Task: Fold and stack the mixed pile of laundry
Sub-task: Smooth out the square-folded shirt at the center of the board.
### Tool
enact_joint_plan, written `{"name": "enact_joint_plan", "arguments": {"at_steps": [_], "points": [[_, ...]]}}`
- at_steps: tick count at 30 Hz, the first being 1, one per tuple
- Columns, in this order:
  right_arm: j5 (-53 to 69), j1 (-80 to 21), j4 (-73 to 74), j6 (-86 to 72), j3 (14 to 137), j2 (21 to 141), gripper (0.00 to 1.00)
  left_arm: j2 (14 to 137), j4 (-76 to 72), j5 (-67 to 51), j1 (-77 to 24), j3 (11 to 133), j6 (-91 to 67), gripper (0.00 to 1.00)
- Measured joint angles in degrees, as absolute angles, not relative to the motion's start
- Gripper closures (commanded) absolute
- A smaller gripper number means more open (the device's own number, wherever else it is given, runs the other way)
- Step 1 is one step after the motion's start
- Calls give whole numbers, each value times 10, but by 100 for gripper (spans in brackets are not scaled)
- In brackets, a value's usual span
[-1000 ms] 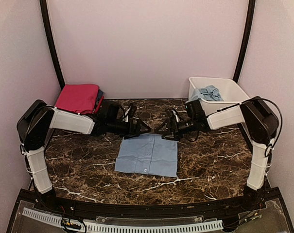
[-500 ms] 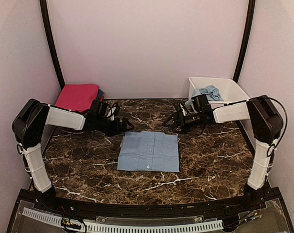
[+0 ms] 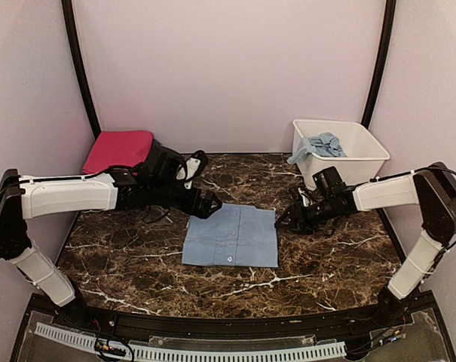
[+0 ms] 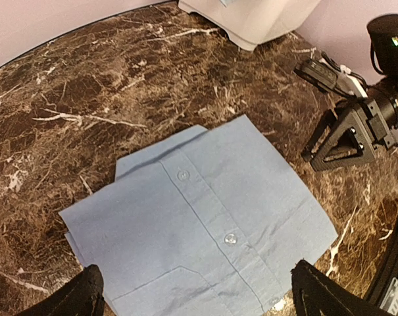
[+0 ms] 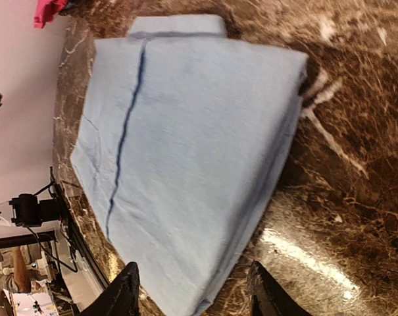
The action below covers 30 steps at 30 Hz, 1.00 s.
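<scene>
The folded blue shirt (image 3: 231,235) lies flat between the two tools, its button line running across the right gripper's (image 3: 286,219) reach. That gripper stands with jaws parted just beside the shirt's edge. The left gripper (image 3: 209,205) hangs spread wide over the opposite far corner. I can't tell whether either touches the cloth.

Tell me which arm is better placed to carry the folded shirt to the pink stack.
Probably left: the left gripper, open, sits at the far corner of the shirt nearest the pink stack; the right gripper is opposite.
</scene>
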<state>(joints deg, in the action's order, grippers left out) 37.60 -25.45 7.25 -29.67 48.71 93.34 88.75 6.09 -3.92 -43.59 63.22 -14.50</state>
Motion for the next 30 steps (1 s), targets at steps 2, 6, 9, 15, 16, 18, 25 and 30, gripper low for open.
{"name": "enact_joint_plan", "arguments": {"at_steps": [2, 6, 9, 15, 16, 18, 25, 30], "points": [[363, -254, 78, -297, 483, 954, 53, 895, 71, -13, -467, 632, -134, 1], [347, -248, 70, -300, 483, 985, 57, 911, 78, 13, -508, 629, -127, 1], [347, -245, 57, -306, 485, 1007, 60, 915, 80, 19, -517, 625, -127, 1], [367, -245, 7, -325, 509, 1049, 70, 940, 68, 42, -539, 626, -117, 4], [371, -245, -1, -329, 512, 1055, 71, 950, 66, 46, -548, 627, -111, 6], [376, -245, -10, -336, 517, 1065, 74, 967, 63, 48, -563, 627, -101, 9], [382, -245, -25, -352, 515, 1070, 75, 1031, 30, 100, -658, 652, 8, 34], [384, -245, -35, -361, 506, 1068, 74, 1096, -7, 132, -725, 693, 108, 55]]}}
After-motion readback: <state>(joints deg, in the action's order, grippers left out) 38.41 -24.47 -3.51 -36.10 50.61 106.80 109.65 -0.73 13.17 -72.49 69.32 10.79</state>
